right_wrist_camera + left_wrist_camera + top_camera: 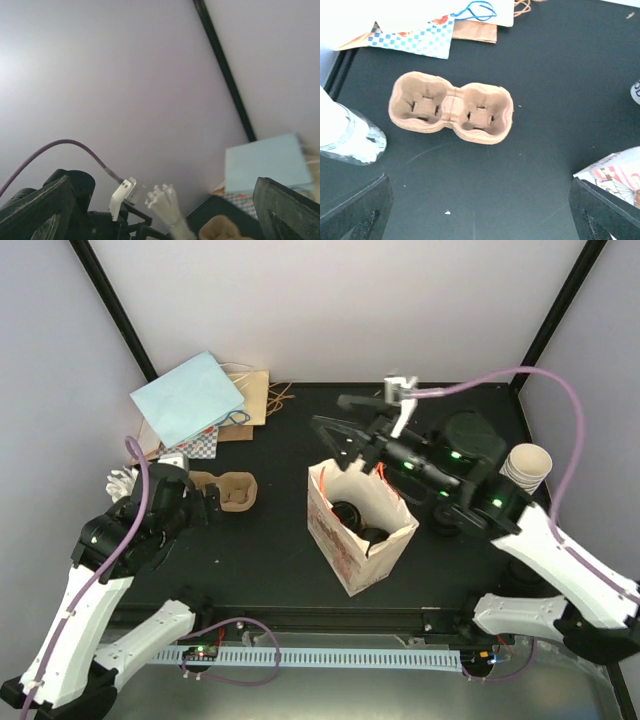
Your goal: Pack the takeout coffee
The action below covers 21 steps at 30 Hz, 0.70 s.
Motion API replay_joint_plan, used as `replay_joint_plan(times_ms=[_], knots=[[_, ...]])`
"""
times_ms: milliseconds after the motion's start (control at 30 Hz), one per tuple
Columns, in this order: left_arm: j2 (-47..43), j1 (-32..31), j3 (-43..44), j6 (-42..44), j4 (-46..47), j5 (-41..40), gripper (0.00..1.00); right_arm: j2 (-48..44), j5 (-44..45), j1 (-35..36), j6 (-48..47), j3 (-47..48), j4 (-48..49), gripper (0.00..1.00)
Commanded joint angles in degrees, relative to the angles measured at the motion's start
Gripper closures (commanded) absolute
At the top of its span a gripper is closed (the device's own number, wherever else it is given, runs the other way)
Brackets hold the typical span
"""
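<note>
Two takeout coffee cups stand inside the printed paper bag at the table's middle; only their black lids show. My right gripper hangs open above the bag's far rim with nothing between its fingers. Its wrist view looks mostly at the left wall, and that gripper holds nothing. The brown two-cup pulp tray lies empty on the table, left of the bag. My left gripper is open just short of the tray and holds nothing. From above, the left gripper sits beside the tray.
A light blue bag lies on brown and checked paper bags at the back left. A wrapped bundle of white sticks stands left of the tray. A stack of paper cups stands at the right edge.
</note>
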Motion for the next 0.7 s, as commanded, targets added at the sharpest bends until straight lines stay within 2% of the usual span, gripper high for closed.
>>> replay_joint_plan(times_ms=[0, 133, 333, 533, 667], knots=[[0.5, 2.5, 2.1, 2.3, -1.0, -2.9, 0.01, -9.5, 10.0, 0.1, -12.0, -1.0, -4.9, 0.00], [1.3, 6.9, 3.1, 3.7, -0.4, -6.5, 0.07, -17.5, 17.9, 0.0, -13.1, -7.1, -10.0, 0.00], [3.0, 17.1, 2.6, 7.6, 4.5, -8.0, 0.30, -29.0, 24.1, 0.1, -11.0, -18.3, -17.0, 0.00], [8.2, 27.6, 2.5, 8.1, 7.5, -5.5, 0.34, -35.0, 24.4, 0.1, -8.9, -22.6, -21.7, 0.00], [13.6, 30.1, 2.9, 7.8, 9.2, -6.6, 0.39, -36.0, 23.4, 0.1, -8.5, -23.5, -23.2, 0.00]])
